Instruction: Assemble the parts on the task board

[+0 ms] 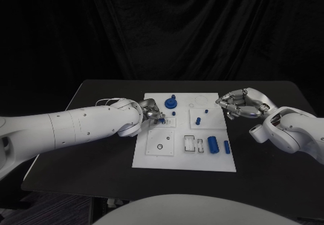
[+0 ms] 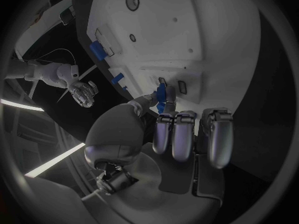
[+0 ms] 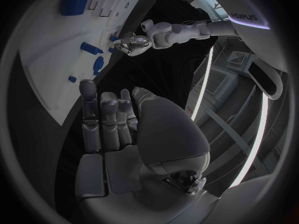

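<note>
The white task board (image 1: pixel 157 154) lies mid-table. My left hand (image 1: pixel 150 112) is over its upper left section and pinches a small blue part (image 2: pixel 162 97) between thumb and finger, just above a small slot plate (image 2: pixel 181 79). My right hand (image 1: pixel 241 104) hovers off the board's upper right edge with its fingers loosely bent and apart, holding nothing. A blue knob (image 1: pixel 171 101) stands near the board's far edge. Small blue pegs (image 1: pixel 198 121) sit mid-board. A blue cylinder (image 1: pixel 213 144) and a slimmer blue piece (image 1: pixel 227 147) lie at the lower right.
The black table (image 1: pixel 101 154) surrounds the board, with bare surface on both sides. Empty rectangular slots (image 1: pixel 189 143) and a round hole (image 1: pixel 160 146) mark the board's lower half. My left hand (image 3: pixel 132 43) also appears in the right wrist view, above the board (image 3: pixel 44 59).
</note>
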